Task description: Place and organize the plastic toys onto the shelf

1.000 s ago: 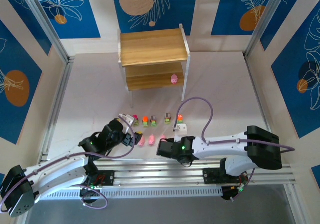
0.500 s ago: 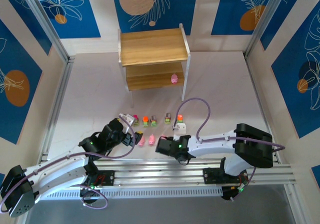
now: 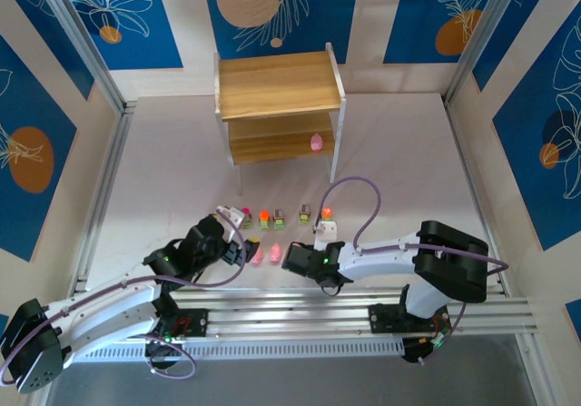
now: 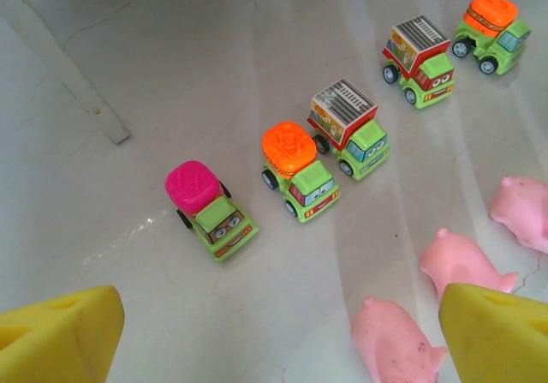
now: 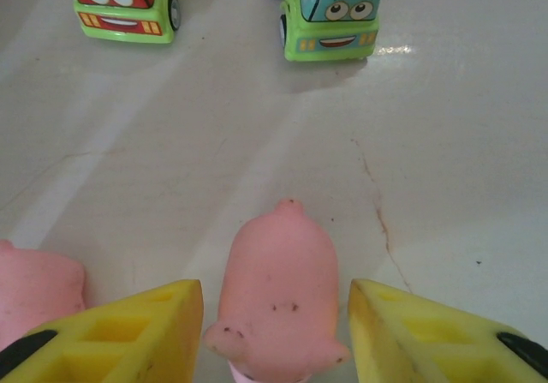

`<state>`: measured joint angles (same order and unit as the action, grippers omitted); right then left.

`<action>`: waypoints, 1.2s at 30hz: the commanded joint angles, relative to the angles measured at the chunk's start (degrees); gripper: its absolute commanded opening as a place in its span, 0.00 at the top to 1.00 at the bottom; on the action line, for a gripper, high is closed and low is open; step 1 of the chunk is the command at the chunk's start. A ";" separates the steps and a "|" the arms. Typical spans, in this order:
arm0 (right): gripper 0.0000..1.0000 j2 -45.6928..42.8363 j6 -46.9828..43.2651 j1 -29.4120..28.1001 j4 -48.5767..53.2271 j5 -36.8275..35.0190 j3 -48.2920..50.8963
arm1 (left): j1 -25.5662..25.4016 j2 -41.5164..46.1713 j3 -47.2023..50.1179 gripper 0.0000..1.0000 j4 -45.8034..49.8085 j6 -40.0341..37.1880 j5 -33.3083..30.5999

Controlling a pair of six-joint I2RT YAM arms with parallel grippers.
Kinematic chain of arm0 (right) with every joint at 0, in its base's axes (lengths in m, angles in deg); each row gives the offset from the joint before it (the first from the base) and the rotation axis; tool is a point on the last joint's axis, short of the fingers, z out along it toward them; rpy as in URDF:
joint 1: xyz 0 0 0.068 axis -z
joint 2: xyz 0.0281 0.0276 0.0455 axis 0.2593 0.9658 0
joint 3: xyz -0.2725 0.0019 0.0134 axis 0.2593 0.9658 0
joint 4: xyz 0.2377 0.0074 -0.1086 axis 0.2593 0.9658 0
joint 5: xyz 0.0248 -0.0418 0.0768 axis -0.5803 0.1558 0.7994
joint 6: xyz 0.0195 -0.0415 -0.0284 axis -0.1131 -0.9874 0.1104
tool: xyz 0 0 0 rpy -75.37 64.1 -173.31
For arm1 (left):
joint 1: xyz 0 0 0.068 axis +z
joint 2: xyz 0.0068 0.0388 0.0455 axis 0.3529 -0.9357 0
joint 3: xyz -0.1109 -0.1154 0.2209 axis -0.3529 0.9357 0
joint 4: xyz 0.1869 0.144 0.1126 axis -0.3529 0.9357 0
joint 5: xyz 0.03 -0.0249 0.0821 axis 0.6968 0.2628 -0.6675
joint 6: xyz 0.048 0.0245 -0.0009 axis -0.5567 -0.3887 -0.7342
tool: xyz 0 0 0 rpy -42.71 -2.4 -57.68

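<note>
The shelf (image 3: 277, 106) stands at the back with one pink figure (image 3: 316, 142) on its lower board. Five green trucks (image 3: 280, 217) sit in a row mid-table, seen close in the left wrist view from the pink-topped one (image 4: 210, 207) to an orange-topped one (image 4: 490, 27). My left gripper (image 3: 243, 250) (image 4: 278, 349) is open, its jaws wide, with a pink figure (image 4: 396, 340) between them near the right finger. My right gripper (image 3: 293, 259) (image 5: 276, 314) is open, its yellow fingers (image 5: 128, 336) straddling another pink figure (image 5: 278, 293) with a narrow gap on each side.
One more pink figure lies to the right of the left gripper. Two trucks (image 5: 330, 14) (image 5: 124, 2) face the right gripper from just ahead. A white shelf leg (image 4: 64, 66) stands beyond the trucks. Metal rails (image 3: 100, 188) border the table's sides.
The right arm has slid left, bringing its fingers around the pink figure, and its jaws have narrowed slightly. The left arm and the toys have stayed put.
</note>
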<state>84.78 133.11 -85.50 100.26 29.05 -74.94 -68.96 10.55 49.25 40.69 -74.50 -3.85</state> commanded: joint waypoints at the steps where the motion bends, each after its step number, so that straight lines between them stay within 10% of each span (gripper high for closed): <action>1: 0.54 1.38 0.31 0.71 -0.61 0.05 0.65 | -0.71 -0.15 -1.29 0.05 -0.88 -0.64 0.88; 36: 0.79 -10.38 -12.93 4.40 5.09 -2.11 -3.89 | -0.66 -0.10 -1.13 0.05 -1.10 -0.73 0.19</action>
<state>76.34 124.36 -82.10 104.32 27.95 -76.49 -68.96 10.55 49.25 40.67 -74.50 -3.87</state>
